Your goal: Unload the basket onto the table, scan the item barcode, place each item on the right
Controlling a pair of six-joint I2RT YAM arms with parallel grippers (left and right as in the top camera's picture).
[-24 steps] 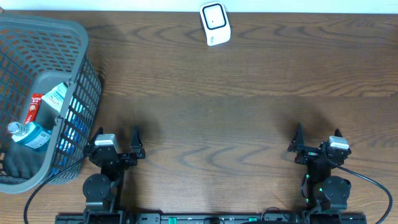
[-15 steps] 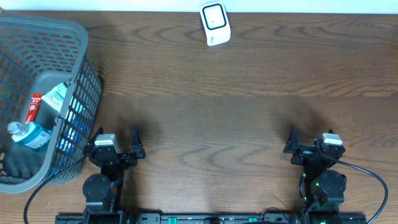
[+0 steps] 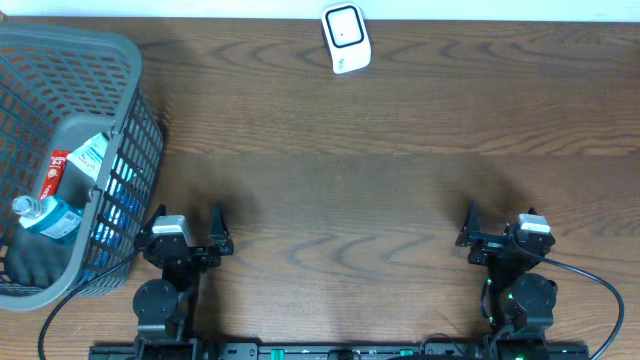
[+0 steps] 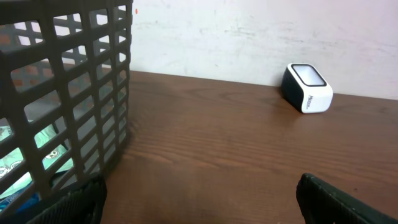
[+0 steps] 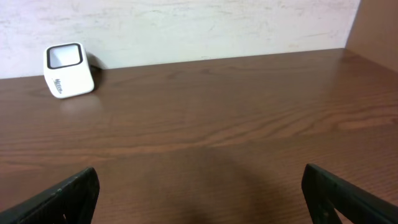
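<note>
Both arms are parked at the near edge of the table (image 3: 400,150), one toward each near corner, and neither has anything in hand. The left gripper (image 3: 188,216) has its jaws spread wide and empty, and so does the right gripper (image 3: 498,224). In each wrist view only the dark fingertips show at the lower corners, with bare wood between them. I read this as a start pose: open and low, ready to reach.

The white barcode scanner (image 3: 346,38) stands at the far edge of the table, about midway along it. Its dark window is tilted up and toward the arms, which I take to be so that a label can be held over it from my side. Both wrist cameras see it, so either arm could present an item.

Whatever is to be scanned is in the grey plastic mesh basket (image 3: 133,80), which fills the left edge of the table, just beside the left gripper. Inside I can make out a clear bottle (image 3: 45,215) with a white cap and blue label, lying down, a red-and-white tube (image 3: 53,172), a white-and-green packet (image 3: 90,152) and a blue pack (image 3: 120,190) against the right wall. There is also a dark thing (image 3: 30,262) at the near end that I cannot identify. No barcode is visible from here.

The left arm looks best placed to make the pick.
</note>
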